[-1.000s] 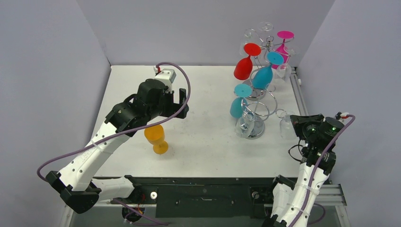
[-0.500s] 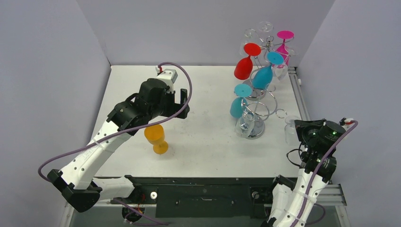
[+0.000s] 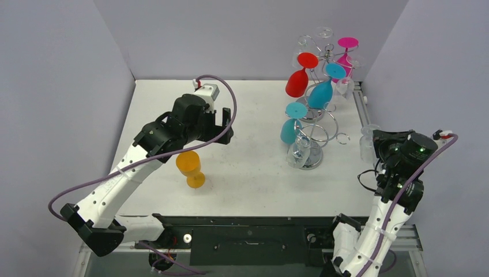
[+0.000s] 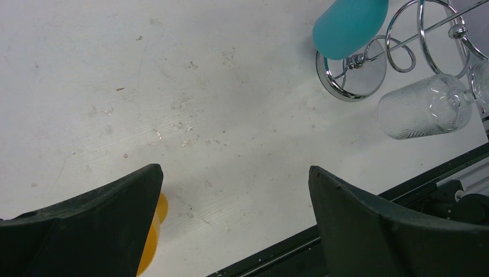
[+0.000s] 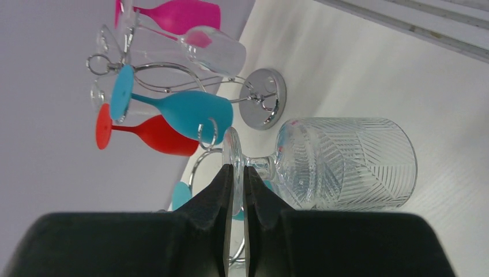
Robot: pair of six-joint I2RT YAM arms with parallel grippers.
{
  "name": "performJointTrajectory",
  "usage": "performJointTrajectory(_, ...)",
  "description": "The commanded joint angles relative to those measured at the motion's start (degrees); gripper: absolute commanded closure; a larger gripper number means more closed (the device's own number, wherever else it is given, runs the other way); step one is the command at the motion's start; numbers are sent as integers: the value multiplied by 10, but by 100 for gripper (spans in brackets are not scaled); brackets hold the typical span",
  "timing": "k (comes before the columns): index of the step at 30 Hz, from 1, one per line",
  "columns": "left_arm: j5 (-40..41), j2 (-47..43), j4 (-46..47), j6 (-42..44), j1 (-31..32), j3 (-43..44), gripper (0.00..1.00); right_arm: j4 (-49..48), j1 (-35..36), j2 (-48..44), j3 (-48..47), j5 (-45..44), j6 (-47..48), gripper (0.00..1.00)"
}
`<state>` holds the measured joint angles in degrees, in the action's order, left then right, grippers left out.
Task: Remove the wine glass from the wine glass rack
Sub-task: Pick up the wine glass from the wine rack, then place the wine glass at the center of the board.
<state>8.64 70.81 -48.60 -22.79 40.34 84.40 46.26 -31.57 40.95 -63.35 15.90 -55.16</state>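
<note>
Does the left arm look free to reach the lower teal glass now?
Probably yes: left end effector open and empty, bare table up to the lower teal glass, right end effector holding its clear glass aside.

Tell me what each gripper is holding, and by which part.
Right gripper: clear wine glass, pinched by its round foot. Left gripper: open, holding nothing.

An orange cup (image 3: 189, 164) sits on the white worktop (image 3: 254, 173), left of centre, grey walls behind.
</note>
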Motion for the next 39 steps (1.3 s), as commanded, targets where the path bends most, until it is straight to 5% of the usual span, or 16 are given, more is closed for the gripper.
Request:
performJointTrajectory(1, -16, 16, 13, -1, -4, 46, 4, -103, -5, 34, -71, 14, -34, 100)
performJointTrajectory(12, -56, 75, 9, -29, -10, 157, 4, -174, 23, 120, -192, 55, -106, 100)
performJointTrajectory(24, -129, 149, 43, -78, -25, 267, 4, -243, 177, 211, -325, 9, -190, 100)
performJointTrajectory(28, -218, 152, 124, -142, -54, 236, 4, -257, 283, 231, -349, -43, -211, 100)
performJointTrajectory(39, -381, 114, 583, -387, -130, 17, 4, -391, 489, 265, -303, -145, -288, 100)
